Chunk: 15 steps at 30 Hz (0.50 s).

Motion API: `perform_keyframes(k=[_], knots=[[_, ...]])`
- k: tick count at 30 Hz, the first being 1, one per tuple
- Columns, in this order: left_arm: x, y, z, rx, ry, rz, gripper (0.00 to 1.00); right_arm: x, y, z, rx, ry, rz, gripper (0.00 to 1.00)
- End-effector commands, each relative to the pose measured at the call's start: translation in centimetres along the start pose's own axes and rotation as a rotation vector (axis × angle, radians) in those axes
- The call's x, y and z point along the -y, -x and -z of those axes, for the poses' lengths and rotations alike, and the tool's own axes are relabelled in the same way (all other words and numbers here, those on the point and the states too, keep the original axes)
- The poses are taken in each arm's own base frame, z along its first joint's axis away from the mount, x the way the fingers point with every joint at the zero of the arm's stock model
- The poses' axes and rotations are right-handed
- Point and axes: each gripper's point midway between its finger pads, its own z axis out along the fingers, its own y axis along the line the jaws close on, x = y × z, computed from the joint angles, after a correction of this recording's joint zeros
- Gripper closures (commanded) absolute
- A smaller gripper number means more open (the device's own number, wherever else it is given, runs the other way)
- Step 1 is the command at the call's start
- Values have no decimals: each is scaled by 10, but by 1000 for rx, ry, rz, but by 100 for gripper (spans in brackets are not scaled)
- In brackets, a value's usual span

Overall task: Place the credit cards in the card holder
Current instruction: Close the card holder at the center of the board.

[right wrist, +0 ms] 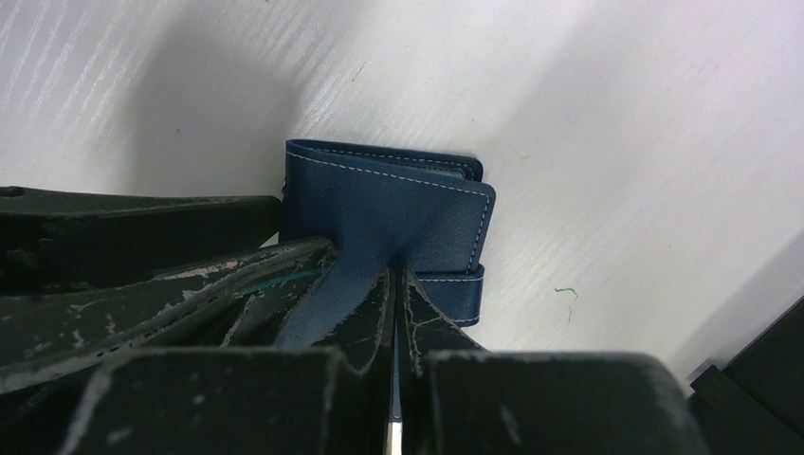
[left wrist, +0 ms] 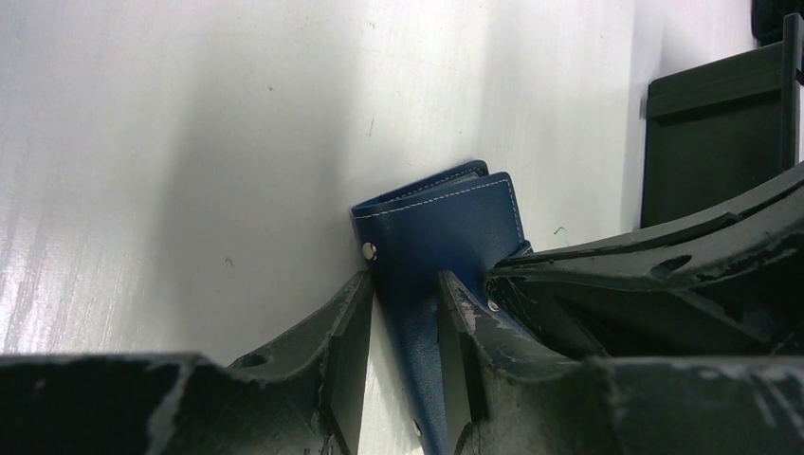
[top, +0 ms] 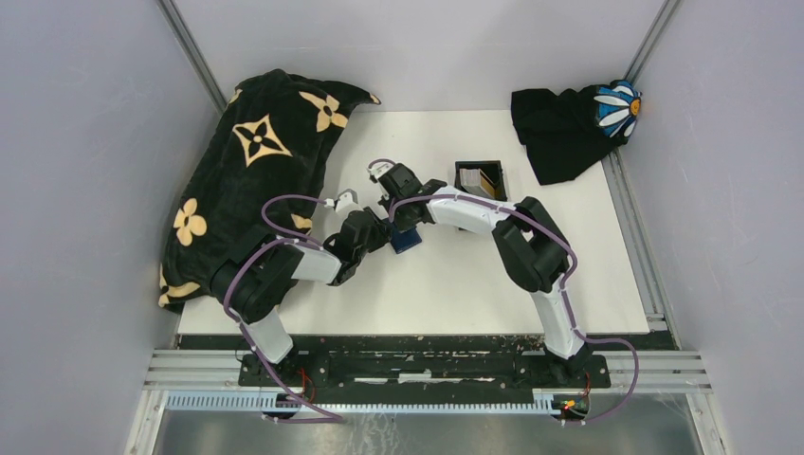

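My left hand (top: 381, 234) (left wrist: 403, 296): closed down to a narrow gap, with a flap of the small navy-blue, white-stitched folding card holder (top: 406, 241) (left wrist: 446, 232) (right wrist: 384, 199) pinched between its two black fingers (left wrist: 353, 322).
My right hand (top: 408, 220) (right wrist: 394, 277): fingers almost together, clamped on another flap of the same card holder, by its closing strap.
Card holder: near the middle of the white worktop (top: 455, 284), just in front of where my two hands meet. Its outer leaves are still folded together. A metal snap stud shows on its edge in my left wrist view, and I cannot tell whether the lower edge touches the worktop.
Thin, flat tan and whitish credit cards (top: 486, 180): standing on edge inside the open black rectangular plastic tray (top: 465, 172) (left wrist: 711, 156), well apart from the card holder, farther back and to my right.
Far left: a black cloth with tan flower shapes (top: 256, 171) draped over the worktop's edge.
Far right corner: a smaller black cloth with a blue and white daisy (top: 569, 133).
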Motion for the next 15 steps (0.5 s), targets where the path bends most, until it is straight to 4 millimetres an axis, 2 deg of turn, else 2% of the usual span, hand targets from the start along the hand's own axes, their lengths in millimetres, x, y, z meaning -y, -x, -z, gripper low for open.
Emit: perform_keyframes(k=[1, 15], knots=[[-7, -9, -3, -17, 35, -24, 61, -3, 6, 13, 40, 1, -14, 99], [-6, -13, -4, -21, 37, -27, 61, -4, -16, 5, 42, -3, -43, 99]])
